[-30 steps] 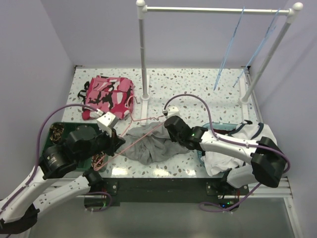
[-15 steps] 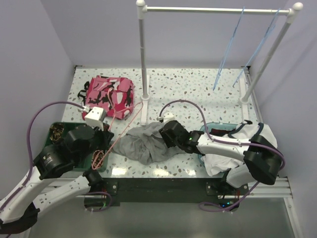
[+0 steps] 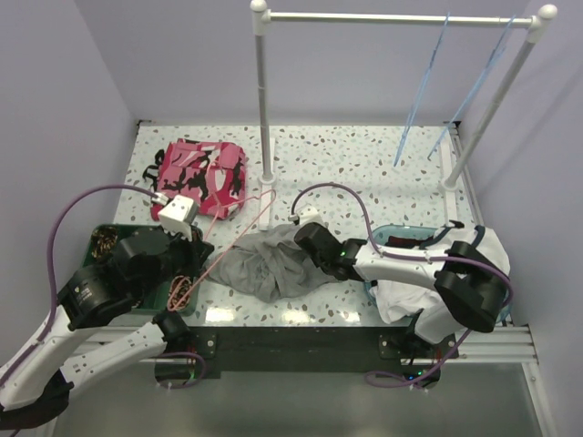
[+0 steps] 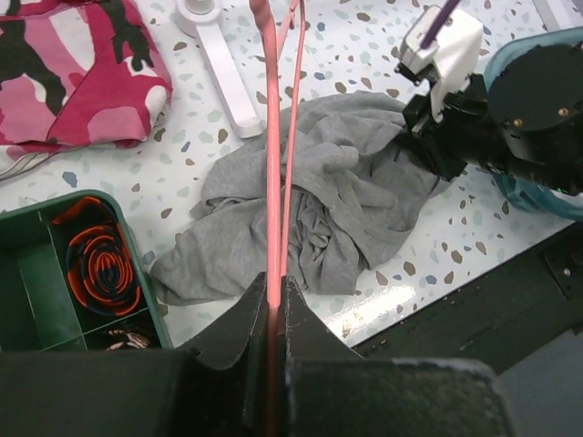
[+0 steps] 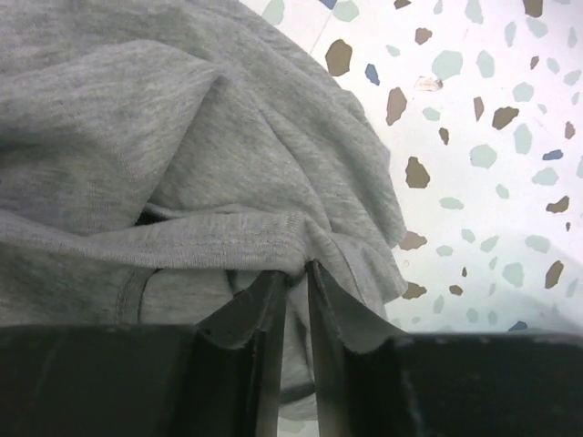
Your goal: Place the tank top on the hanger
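The grey tank top (image 3: pixel 264 266) lies crumpled on the speckled table, in front of the rack's left post. My left gripper (image 4: pixel 271 284) is shut on the thin pink hanger (image 4: pixel 272 164). The wire runs from its jaws out over the tank top (image 4: pixel 346 191) toward the post's foot. In the top view the left gripper (image 3: pixel 202 251) sits just left of the garment. My right gripper (image 5: pixel 296 271) presses into the tank top's right edge, jaws closed on a hemmed fold of grey fabric (image 5: pixel 182 137). From above, the right gripper (image 3: pixel 306 239) shows at the cloth's upper right.
A pink-and-black camouflage cloth (image 3: pixel 200 173) lies at the back left. A green compartment tray (image 3: pixel 102 244) sits by the left arm. The white rack (image 3: pixel 264 109) carries light-blue hangers (image 3: pixel 424 86). A white garment (image 3: pixel 455 264) fills a teal basket (image 3: pixel 387 235) at the right.
The left arm drew back left, swinging the hanger's far end toward the rack post. The right gripper moved down, opened briefly and closed on the tank top's edge.
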Motion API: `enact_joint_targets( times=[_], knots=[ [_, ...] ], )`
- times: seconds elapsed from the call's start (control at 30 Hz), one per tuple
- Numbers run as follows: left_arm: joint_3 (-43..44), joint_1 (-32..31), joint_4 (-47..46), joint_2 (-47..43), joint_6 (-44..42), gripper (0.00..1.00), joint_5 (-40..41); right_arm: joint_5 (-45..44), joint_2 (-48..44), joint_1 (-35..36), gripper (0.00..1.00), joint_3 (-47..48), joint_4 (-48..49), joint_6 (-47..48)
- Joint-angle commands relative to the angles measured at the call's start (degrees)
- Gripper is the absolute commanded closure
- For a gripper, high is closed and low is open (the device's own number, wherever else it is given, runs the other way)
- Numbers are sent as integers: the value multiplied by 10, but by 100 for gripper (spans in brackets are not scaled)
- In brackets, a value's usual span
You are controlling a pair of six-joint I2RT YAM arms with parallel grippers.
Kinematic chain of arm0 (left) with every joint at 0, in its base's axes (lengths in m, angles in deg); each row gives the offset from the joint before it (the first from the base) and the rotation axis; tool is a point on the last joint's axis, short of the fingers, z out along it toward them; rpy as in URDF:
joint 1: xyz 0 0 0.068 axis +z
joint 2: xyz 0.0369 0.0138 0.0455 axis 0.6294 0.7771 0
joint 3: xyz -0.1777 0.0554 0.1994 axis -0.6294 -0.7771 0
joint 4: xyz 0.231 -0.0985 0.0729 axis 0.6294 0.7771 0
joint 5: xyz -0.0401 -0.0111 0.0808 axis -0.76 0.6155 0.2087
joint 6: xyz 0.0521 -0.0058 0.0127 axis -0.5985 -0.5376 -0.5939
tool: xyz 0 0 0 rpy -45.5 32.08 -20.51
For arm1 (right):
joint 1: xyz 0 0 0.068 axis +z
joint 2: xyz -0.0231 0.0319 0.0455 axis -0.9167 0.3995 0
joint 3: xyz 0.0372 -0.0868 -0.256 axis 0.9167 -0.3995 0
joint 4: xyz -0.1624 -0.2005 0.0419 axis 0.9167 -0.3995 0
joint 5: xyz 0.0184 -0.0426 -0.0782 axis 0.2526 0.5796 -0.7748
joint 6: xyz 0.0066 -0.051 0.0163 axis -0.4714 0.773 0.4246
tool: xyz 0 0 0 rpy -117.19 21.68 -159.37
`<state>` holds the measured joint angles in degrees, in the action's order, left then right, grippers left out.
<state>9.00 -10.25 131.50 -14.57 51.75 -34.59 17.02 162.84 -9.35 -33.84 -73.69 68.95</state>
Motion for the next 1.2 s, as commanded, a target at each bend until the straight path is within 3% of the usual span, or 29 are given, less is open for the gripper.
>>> enact_joint_targets(
  times=[0.0,0.1,0.23,0.63,1.17],
  knots=[
    [3,-1,-37,-5,-31,100,-62,-39,-6,3,84,33,-2,4],
    [-7,-1,-44,-6,-42,100,-90,-38,-5,3,95,45,-13,4],
    [-22,-1,-55,-7,-59,100,-151,-37,-18,3,100,60,-40,-2],
    [-61,-1,-45,-24,-67,100,-234,-38,-44,1,100,87,-120,-18],
    [-99,-1,-81,8,-36,100,-233,-35,-68,0,100,126,-180,-21]
  ],
)
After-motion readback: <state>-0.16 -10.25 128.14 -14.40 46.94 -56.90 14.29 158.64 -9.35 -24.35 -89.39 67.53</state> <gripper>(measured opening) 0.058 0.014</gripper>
